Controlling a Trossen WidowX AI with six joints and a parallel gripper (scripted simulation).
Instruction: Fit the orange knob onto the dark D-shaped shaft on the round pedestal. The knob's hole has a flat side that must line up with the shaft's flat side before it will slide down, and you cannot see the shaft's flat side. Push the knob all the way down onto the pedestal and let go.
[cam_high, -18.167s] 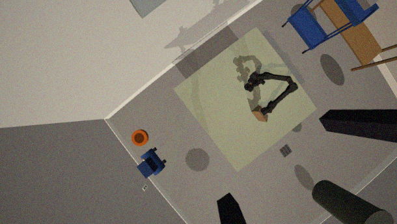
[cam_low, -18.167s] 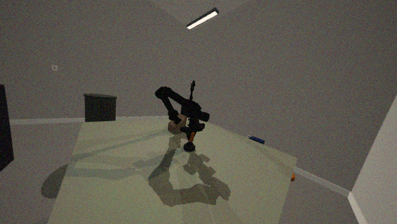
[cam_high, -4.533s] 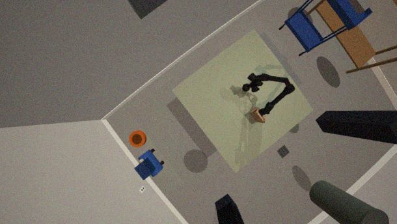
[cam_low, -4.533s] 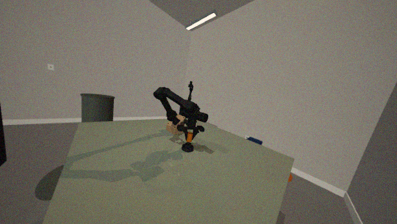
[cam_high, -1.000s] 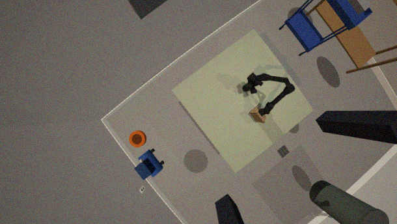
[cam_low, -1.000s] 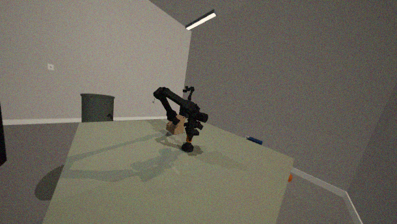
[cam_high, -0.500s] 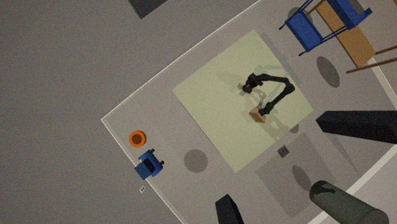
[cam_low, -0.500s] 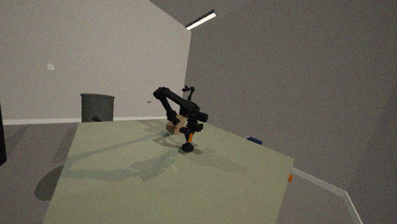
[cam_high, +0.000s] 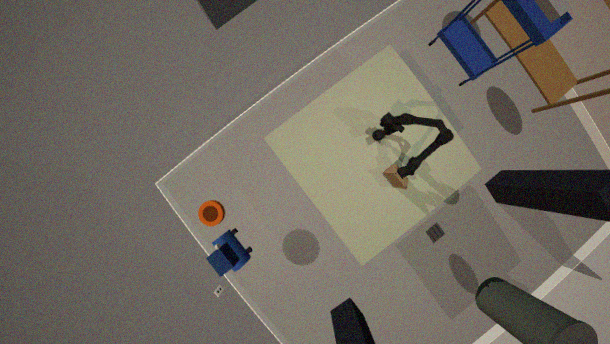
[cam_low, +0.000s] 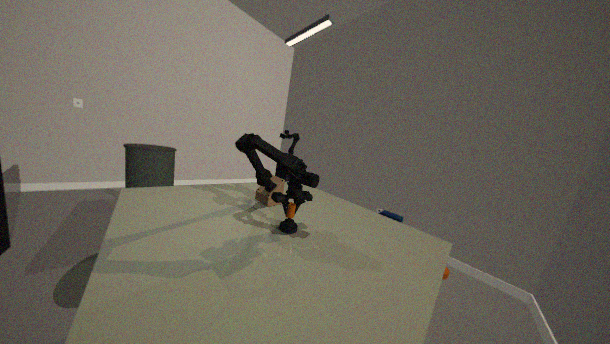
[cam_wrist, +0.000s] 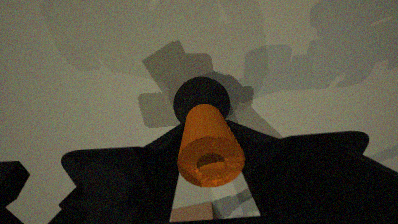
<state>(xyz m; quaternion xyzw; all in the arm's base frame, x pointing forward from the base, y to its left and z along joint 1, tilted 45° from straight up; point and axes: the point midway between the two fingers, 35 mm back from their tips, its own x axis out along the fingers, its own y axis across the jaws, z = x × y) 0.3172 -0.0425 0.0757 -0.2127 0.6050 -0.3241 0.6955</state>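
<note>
The orange knob (cam_low: 291, 210) (cam_wrist: 204, 127) is upright between the fingers of my gripper (cam_low: 292, 207) (cam_wrist: 204, 125), which is shut on it. In the wrist view the hole in its top shows dark, with a straight edge on one side. The round dark pedestal (cam_low: 288, 227) (cam_wrist: 201, 90) stands on the table, directly below the knob in the exterior view. The knob's lower end looks just above the pedestal's body there; whether it touches the shaft I cannot tell. The shaft is hidden. The knob cannot be made out in the top view.
The pale green table top (cam_high: 320, 150) (cam_low: 200, 310) carries the arm. A brown block (cam_high: 395, 177) (cam_low: 265, 196) is beside the arm's base, away from the pedestal. Shadows of the arm fall around the pedestal. Blue chairs and an orange ring-shaped object (cam_high: 211, 213) are off the table.
</note>
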